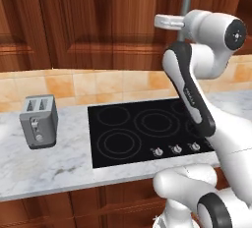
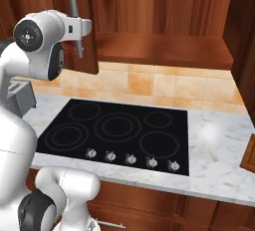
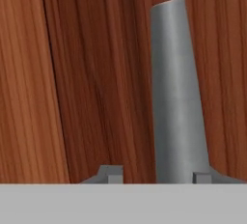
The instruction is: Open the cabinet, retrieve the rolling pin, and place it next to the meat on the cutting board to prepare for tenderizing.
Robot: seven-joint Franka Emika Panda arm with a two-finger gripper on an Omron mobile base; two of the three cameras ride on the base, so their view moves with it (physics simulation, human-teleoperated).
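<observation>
Cabinet (image 2: 164,21): dark reddish wood above the counter; in the right base view one door (image 2: 87,36) stands swung outward, with a shelf visible behind it.
Counter (image 1: 49,163): pale marble, running below a tan tile backsplash.
Stovetop (image 2: 119,130): black glass set into the counter, a row of knobs along its front edge.
Arm (image 1: 192,94): white, reaching up toward the cabinet door.
Toaster (image 1: 38,121): grey, on the counter, well left of the stovetop.
Handle (image 3: 176,92): grey vertical bar on the door, close in front of the hand camera, standing between the two fingertips.
Gripper (image 3: 154,175): fingers (image 3: 112,174) spread to either side of the handle's base; whether they touch it cannot be told.
</observation>
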